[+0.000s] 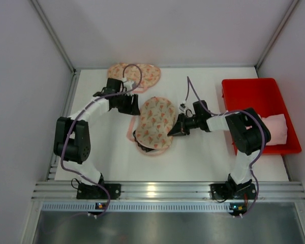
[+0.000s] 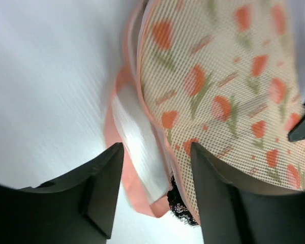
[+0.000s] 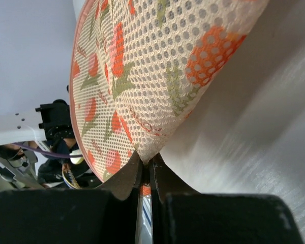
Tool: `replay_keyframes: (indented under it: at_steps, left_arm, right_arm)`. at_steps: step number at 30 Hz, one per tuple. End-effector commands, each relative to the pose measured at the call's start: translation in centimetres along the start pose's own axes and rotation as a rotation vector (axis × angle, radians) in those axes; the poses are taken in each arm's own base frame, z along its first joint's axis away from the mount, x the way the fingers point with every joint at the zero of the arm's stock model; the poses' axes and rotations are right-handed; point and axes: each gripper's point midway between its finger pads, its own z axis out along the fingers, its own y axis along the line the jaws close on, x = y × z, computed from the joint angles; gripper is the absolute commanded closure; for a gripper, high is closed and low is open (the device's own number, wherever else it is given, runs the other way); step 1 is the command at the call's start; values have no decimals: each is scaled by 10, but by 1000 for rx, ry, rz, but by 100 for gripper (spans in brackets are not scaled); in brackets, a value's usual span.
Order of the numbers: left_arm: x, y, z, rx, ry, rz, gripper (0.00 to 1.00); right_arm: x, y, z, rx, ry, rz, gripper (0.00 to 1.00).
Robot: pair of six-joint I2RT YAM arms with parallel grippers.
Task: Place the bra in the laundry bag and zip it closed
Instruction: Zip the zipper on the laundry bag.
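On the left half of the white table (image 1: 203,157), the left gripper (image 2: 156,152) hangs over the far-left end of the laundry bag (image 1: 155,122). Its jaws stand moderately apart and clamp nothing. In the left wrist view, the bag's pink border and a strip of bare table show between the two dark fingers (image 2: 104,188).

Beyond that arm, at the far edge of the table, lies a second floral mesh piece (image 1: 134,74), spread flat in two rounded lobes.

The laundry bag sits near the middle of the table. It is an oval of cream mesh printed with orange tulips. Its long axis runs from the far edge towards the near edge and leans a little, with the far end tipped right and the near end tipped left. The bra (image 2: 182,209) shows only as a bit of black lace poking out under the mesh at the bag's near-left end, where the pink border gapes. The rest of it cannot be seen.

The right gripper (image 3: 146,165) reaches in from the right, and its fingers are pinched tight on the bag's right-hand rim, lifting the mesh there off the table.

Along the right edge of the table stands a red bin (image 1: 249,81) with a pale folded cloth (image 1: 275,127) inside.
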Motion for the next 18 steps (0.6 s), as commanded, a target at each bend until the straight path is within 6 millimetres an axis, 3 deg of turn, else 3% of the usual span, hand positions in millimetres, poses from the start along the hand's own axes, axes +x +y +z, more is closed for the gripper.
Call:
replay_keyframes:
  at_steps: [1, 3, 5, 8, 9, 11, 12, 13, 14, 15, 17, 18]
  left_arm:
    - [-89, -29, -79, -17, -277, 400, 38]
    - [-91, -47, -101, 30, -282, 556, 34]
    - [-77, -66, -115, 93, -255, 649, 34]
    - [-48, -89, -112, 72, -184, 890, 34]
    - [-28, -115, -104, 110, -140, 1033, 35]
    - [3, -118, -92, 48, -37, 1208, 36]
    - [30, -143, -84, 88, 26, 1334, 36]
    - [53, -146, -76, 98, 94, 1411, 37]
    - [63, -144, -70, 50, 153, 1483, 37]
    - [83, -165, -64, 88, 185, 1602, 38]
    - [101, -172, -50, 74, 260, 1683, 39]
    - [113, -185, -46, 72, 285, 1749, 39]
  right_arm:
    - [-13, 11, 5, -4, -11, -39, 100]
    - [-15, 12, 6, -2, -12, -41, 100]
    - [-18, 12, 7, 5, -15, -39, 100]
    - [-18, 11, 9, 10, -12, -34, 100]
    - [-17, 9, 11, 15, -7, -32, 100]
    - [-14, 5, 14, 25, 2, -27, 100]
    - [-13, 4, 16, 29, 9, -21, 100]
    - [-13, 3, 17, 30, 13, -20, 100]
    - [-12, 2, 17, 33, 17, -16, 100]
    - [-11, 2, 18, 34, 21, -18, 100]
    - [-10, 0, 19, 44, 23, -9, 100]
    - [-8, 1, 20, 46, 26, -7, 100]
